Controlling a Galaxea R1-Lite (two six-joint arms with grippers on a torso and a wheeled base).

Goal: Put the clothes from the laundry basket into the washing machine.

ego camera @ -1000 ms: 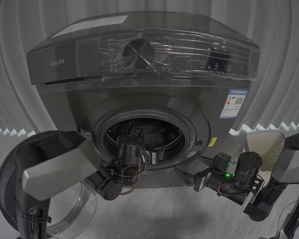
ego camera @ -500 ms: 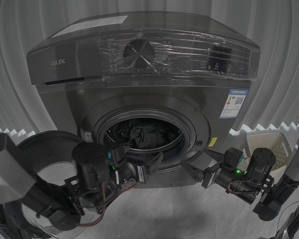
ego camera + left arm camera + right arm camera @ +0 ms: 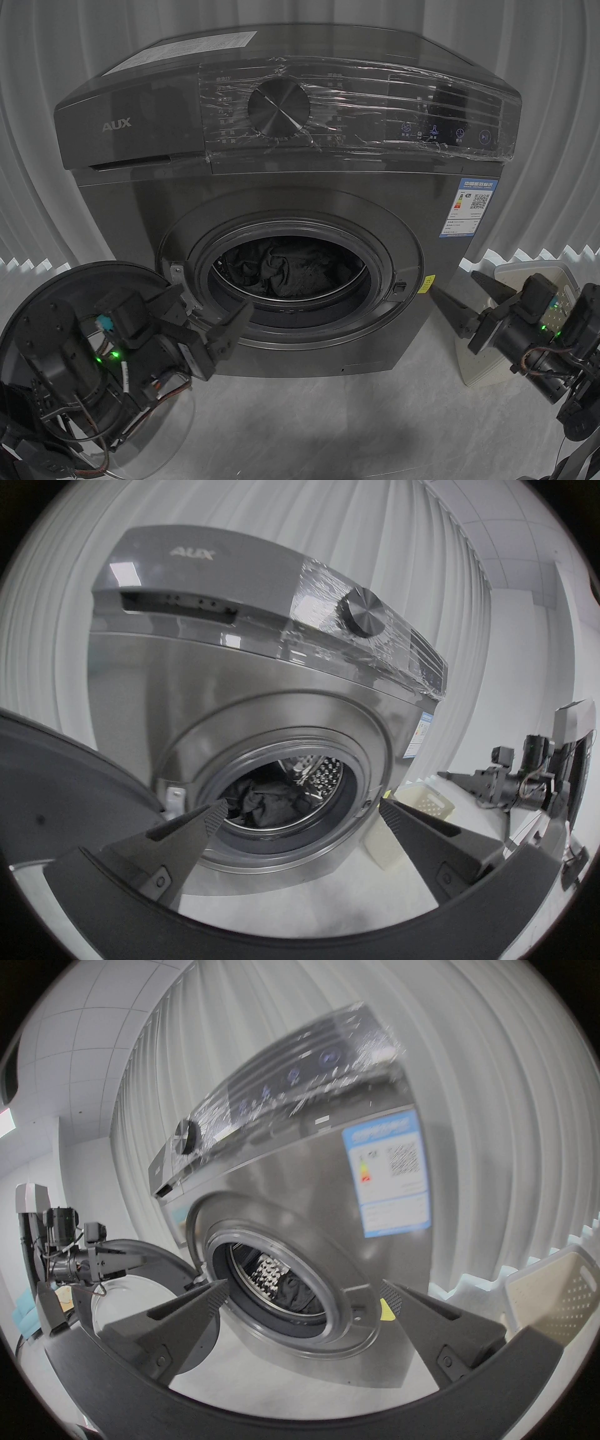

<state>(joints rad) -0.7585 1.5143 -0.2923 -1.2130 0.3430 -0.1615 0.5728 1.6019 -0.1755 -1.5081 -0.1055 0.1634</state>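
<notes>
Dark clothes (image 3: 287,270) lie crumpled low in the washing machine (image 3: 281,187) drum, heaped crosswise, with no clear end pointing out. Your left claw (image 3: 212,299) and right claw (image 3: 455,282) hang outside, both spread and empty. You seem to be done loading: next, likely drawing both arms back from the washer, with no clothes in sight in the laundry basket (image 3: 562,274) at right

Your left gripper (image 3: 214,296) sits at the lower left of the head view, its jaws spread wide and its fingertips aimed up and to the right. Your right gripper (image 3: 452,280) is at the right edge, about mid-height, also spread wide and pointing up and left. A green light glows on each wrist. The two arms are well apart.
</notes>
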